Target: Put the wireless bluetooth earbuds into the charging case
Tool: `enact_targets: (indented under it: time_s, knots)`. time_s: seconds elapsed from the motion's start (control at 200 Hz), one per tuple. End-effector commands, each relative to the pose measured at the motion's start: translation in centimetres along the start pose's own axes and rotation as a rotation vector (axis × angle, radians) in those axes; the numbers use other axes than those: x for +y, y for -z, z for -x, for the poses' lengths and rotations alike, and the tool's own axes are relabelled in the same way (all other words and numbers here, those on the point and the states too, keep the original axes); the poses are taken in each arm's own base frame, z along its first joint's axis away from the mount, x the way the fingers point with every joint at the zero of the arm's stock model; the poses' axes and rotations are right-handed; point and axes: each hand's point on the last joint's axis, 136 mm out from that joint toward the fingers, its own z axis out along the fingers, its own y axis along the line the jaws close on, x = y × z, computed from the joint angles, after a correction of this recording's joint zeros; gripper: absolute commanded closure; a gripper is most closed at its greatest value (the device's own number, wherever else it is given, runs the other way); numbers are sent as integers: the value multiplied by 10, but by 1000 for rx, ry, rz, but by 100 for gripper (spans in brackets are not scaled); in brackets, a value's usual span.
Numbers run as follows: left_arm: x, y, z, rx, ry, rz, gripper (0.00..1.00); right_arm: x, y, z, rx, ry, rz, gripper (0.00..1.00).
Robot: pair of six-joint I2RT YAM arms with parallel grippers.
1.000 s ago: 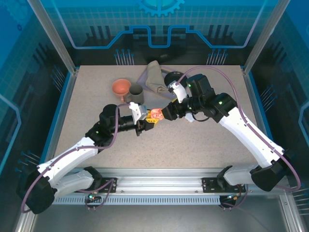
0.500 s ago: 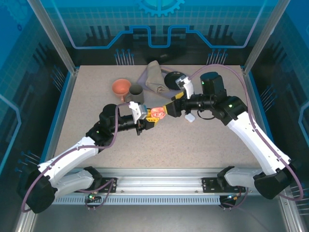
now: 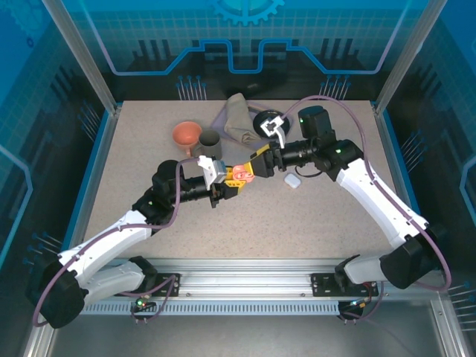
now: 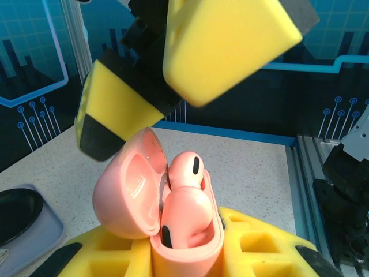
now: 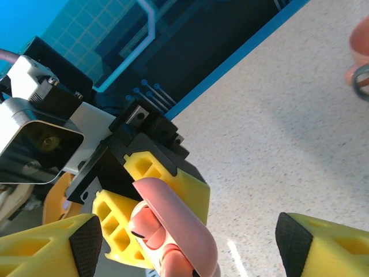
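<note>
Two tools meet over the desk (image 3: 312, 223): the left tool (image 3: 229, 185) pinches the open pink case (image 4: 185, 247) with both earbuds (image 4: 185, 168) seated inside, the right tool (image 3: 258, 165) hangs spread just beside its lid (image 4: 128, 193), so seating looks finished and next likely comes a gentle push shutting that lid.

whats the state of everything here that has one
salmon-pink pebble-shaped charging case: lid open, gripped
two salmon-pink earbuds: inside that open case
left claw: shut on the case
right claw: open, close to the case
white pebble-like case: lying apart, lid too small to tell
</note>
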Motion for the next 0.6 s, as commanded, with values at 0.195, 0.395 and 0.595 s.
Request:
enact_targets:
  time_s: [0.195,0.395,0.595]
  knots:
    - [-4,-1,21,-53,-30,-23,100,35,-5,-6,54,37,145,30]
    - [-3,-2,21,-51,-29,-18,100,42,-2,-6,49,66,140,33]
    - [-3,-3,20,-47,-25,-21,100,45,2,-5,44,87,124,33]
